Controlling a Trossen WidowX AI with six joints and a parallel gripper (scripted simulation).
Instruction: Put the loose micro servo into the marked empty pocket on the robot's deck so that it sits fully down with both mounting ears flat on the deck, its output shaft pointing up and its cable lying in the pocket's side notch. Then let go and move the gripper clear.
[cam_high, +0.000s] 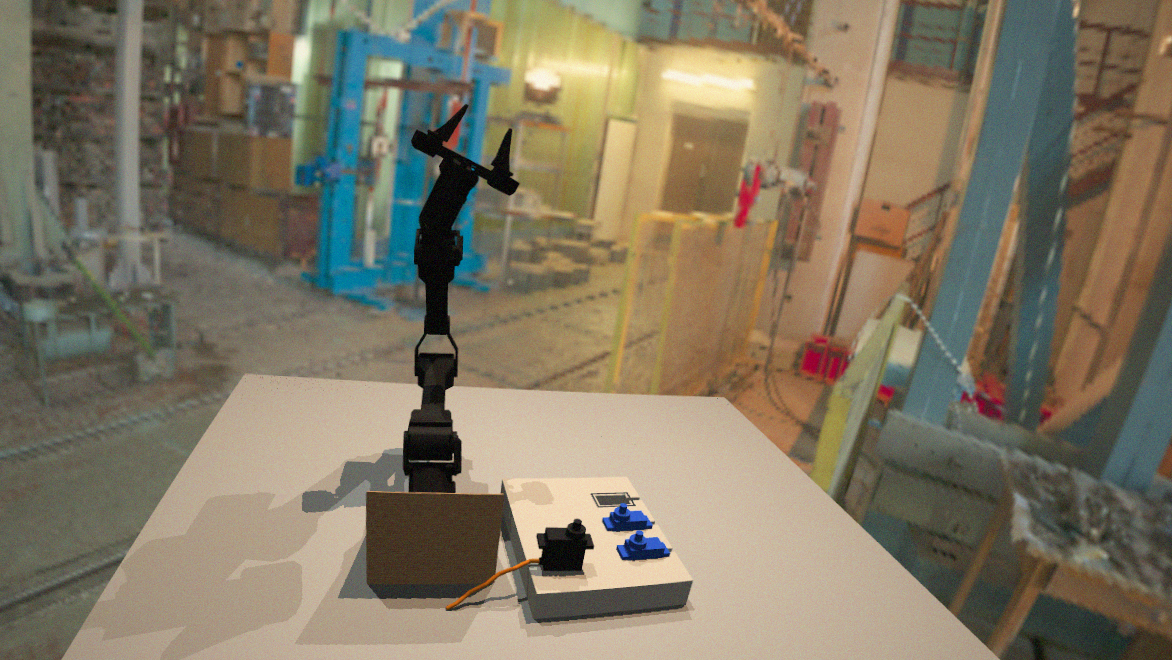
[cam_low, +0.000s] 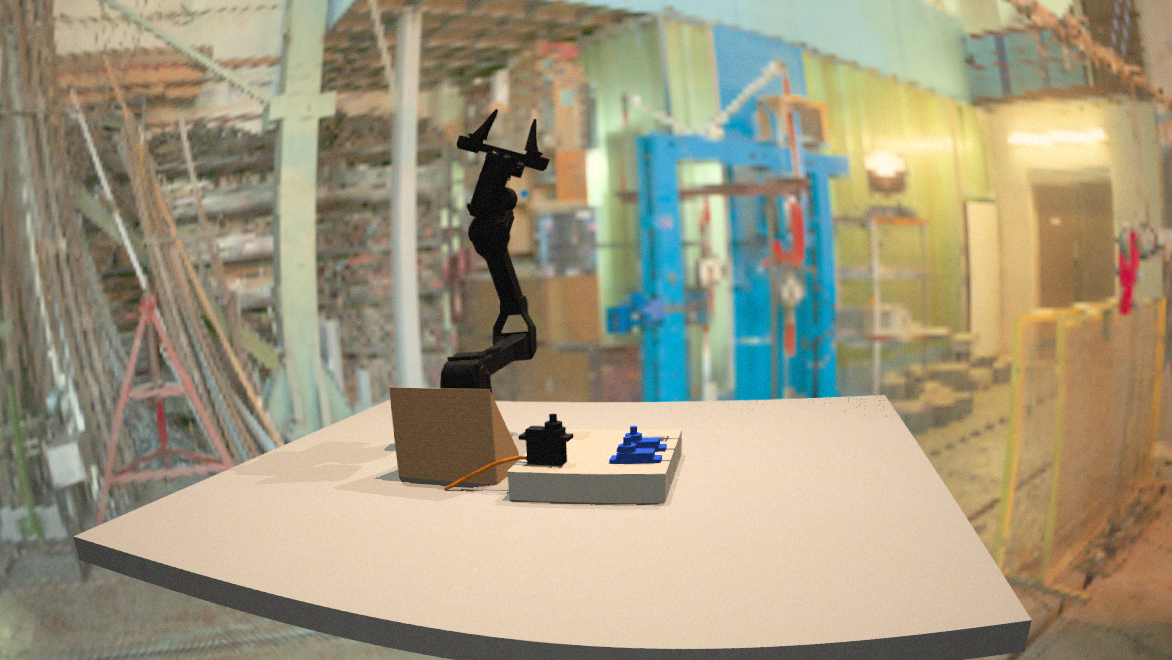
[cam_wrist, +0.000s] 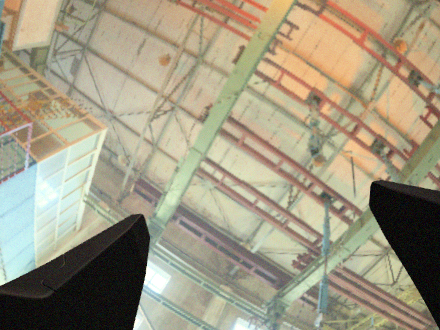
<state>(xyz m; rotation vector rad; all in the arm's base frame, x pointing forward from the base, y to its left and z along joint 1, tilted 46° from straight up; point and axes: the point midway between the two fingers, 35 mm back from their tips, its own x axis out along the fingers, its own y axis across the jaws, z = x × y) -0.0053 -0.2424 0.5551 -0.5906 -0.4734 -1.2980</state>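
Observation:
The black micro servo (cam_high: 564, 546) (cam_low: 547, 443) stands upright on the near left part of the white deck (cam_high: 647, 586) (cam_low: 586, 485), shaft up. Its orange cable (cam_high: 492, 584) (cam_low: 482, 472) trails off the deck's left edge onto the table. The marked empty pocket (cam_high: 613, 498) is a dark outlined rectangle at the deck's far side. My gripper (cam_high: 482, 139) (cam_low: 508, 133) (cam_wrist: 263, 212) is open and empty, raised high above the arm's base and pointing up. The wrist view shows only the ceiling between the fingers.
Two blue servos (cam_high: 627, 518) (cam_high: 643, 546) (cam_low: 636, 447) sit mounted in the deck to the right of the black one. A brown cardboard block (cam_high: 433, 537) (cam_low: 446, 434) stands left of the deck, in front of the arm's base. The grey table (cam_high: 779, 508) (cam_low: 779, 508) carries everything.

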